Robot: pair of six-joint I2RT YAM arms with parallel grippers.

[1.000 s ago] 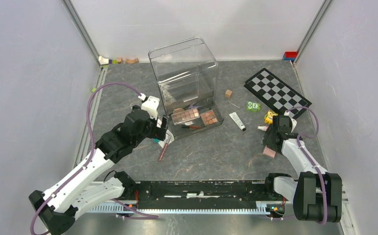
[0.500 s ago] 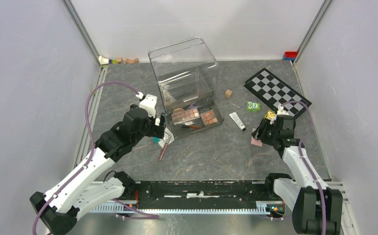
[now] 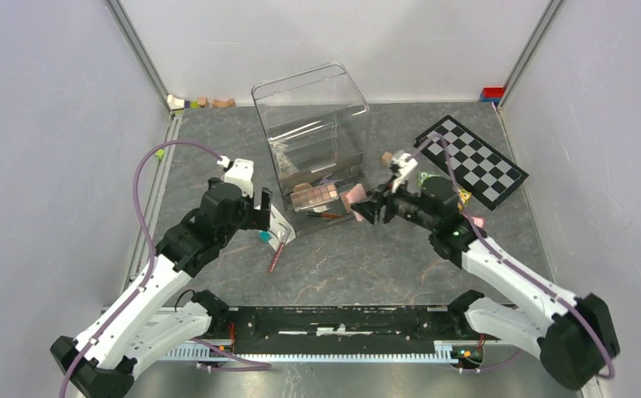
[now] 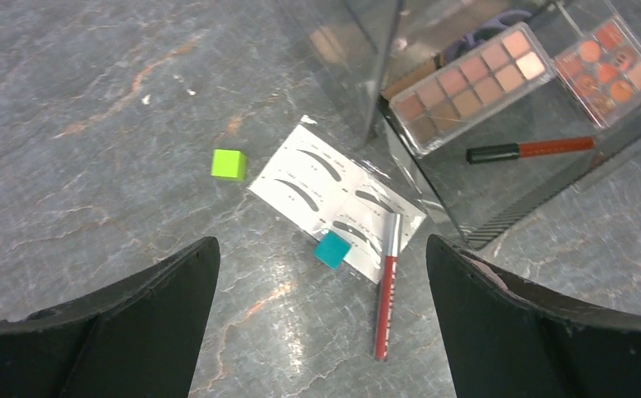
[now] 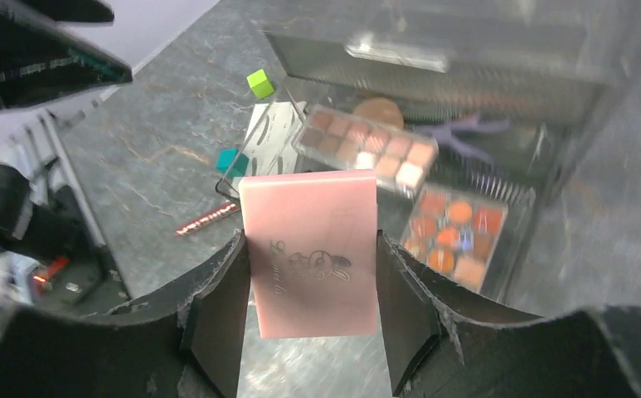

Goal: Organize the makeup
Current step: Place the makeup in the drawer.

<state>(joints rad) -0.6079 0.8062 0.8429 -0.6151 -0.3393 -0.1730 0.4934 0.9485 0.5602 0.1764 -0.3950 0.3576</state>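
The left arm reaches forward with its elbow bent. The left gripper tilts down, jaws spread wide and holding nothing. The right arm stretches left toward the centre, and the right gripper clamps a pink compact by its side edges.

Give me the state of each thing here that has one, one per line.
left hand, open, empty.
right hand, shut on the pink compact.
pink compact, gripped, in the air.
eyeshadow palettes, uncovered, flat inside the clear organizer.
eyebrow card, flat on the table.
red pencil, lying flat, one end on the eyebrow card.
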